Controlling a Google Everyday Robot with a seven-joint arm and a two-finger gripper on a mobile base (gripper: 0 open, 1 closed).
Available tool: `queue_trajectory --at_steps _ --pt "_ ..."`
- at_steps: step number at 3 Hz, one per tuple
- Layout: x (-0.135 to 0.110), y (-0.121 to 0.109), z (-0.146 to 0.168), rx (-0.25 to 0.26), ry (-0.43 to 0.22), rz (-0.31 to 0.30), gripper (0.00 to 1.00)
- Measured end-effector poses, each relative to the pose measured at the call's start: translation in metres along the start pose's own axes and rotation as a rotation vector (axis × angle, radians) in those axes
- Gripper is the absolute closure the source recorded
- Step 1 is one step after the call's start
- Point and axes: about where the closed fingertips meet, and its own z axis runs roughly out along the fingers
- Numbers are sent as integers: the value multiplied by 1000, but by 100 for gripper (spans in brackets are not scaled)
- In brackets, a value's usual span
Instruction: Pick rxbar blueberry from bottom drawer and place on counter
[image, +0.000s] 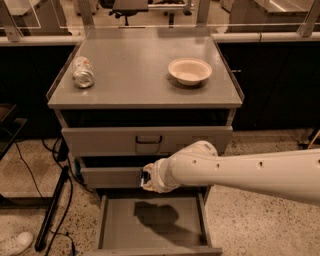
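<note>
The bottom drawer (117, 227) is pulled open at the foot of the cabinet. Its grey floor shows only the arm's shadow. My gripper (146, 179) hangs above the drawer's back part, in front of the middle drawer, at the end of the white arm coming in from the right. A small dark blue thing, the rxbar blueberry (144, 176), shows at its tip, held in the gripper. Most of the gripper is hidden behind the white wrist. The counter (135, 80) is the grey cabinet top above.
A silver can (83, 71) lies at the counter's left and a cream bowl (190, 71) stands at its right. The top drawer (147, 141) and middle drawer (107, 177) stick out slightly. Cables and a black stand lie on the floor at the left.
</note>
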Motion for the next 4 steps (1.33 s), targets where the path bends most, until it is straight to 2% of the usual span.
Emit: queue_trajectory --at_steps 1,3,4 --pt "-20 -28 -42 51 33 -58 100" --pt "-26 -38 -57 73 33 -69 100" --pt "-34 -66 -89 136 48 -101 100"
